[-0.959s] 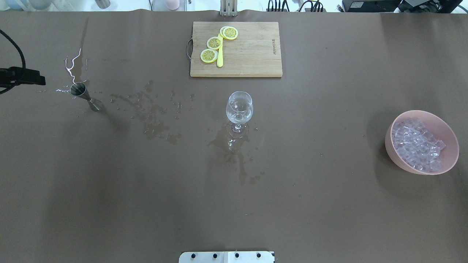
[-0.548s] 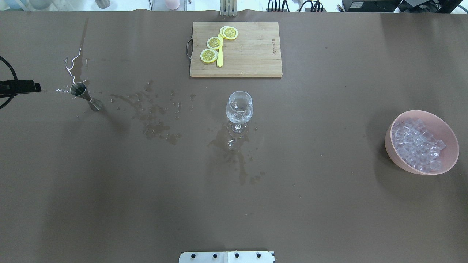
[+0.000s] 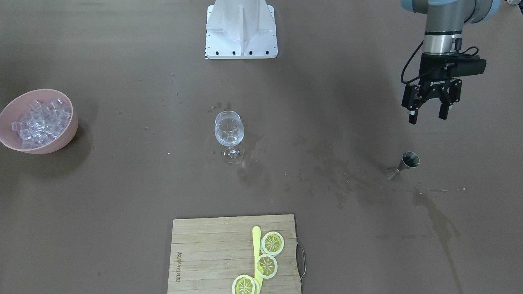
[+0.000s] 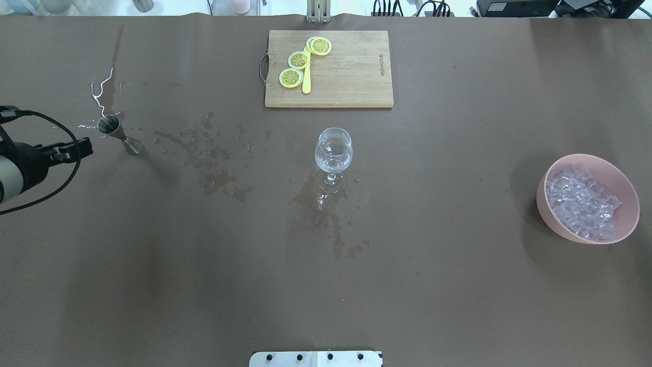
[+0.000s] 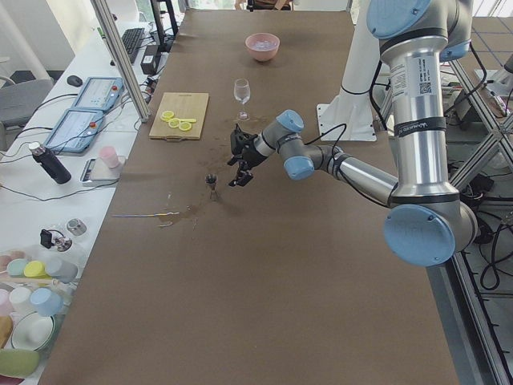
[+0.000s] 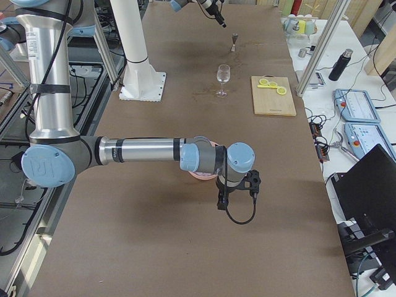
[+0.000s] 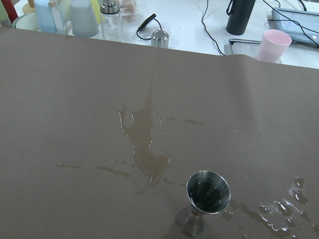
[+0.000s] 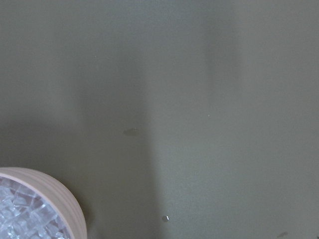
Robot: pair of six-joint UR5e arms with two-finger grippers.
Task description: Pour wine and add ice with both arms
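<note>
The left gripper carried the white brand name ROBOTIQ across its black body. A dark brand mark ran along one edge of the cutting board, but its letters were too small to read. A square code label and a line of small print on the left arm were likewise illegible.

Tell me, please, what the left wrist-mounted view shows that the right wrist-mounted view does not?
Only the left wrist view shows the small steel hourglass-shaped jigger, upright beside dark wet spill stains, plus bottles and a pale pink cup beyond the table edge. Only the right wrist view shows the round pink bowl holding clear glossy ice cubes, at its lower left corner. Both show the brown table covering.
</note>
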